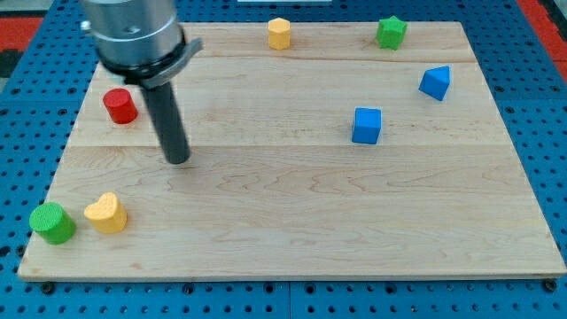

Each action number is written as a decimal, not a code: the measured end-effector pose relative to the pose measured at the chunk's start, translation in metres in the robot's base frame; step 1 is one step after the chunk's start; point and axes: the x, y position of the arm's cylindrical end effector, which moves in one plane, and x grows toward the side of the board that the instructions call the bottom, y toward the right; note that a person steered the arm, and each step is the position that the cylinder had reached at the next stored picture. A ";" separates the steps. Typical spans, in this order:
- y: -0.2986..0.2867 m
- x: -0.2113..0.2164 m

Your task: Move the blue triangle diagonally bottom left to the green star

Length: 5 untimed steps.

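Observation:
The blue triangle (435, 82) lies near the view's right edge of the wooden board (292, 221). The green star (391, 32) sits at the view's top right, up and to the left of the triangle. My tip (179, 159) rests on the board at the view's left, far from both, with the dark rod rising to the arm's grey head at the top left.
A blue cube (367, 125) lies left of and below the triangle. A yellow hexagonal block (280, 33) sits at the top middle. A red cylinder (120, 105) is just left of my rod. A green cylinder (52, 221) and a yellow heart (106, 213) sit at the bottom left.

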 end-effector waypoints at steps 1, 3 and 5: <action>0.077 -0.001; 0.321 -0.016; 0.151 -0.045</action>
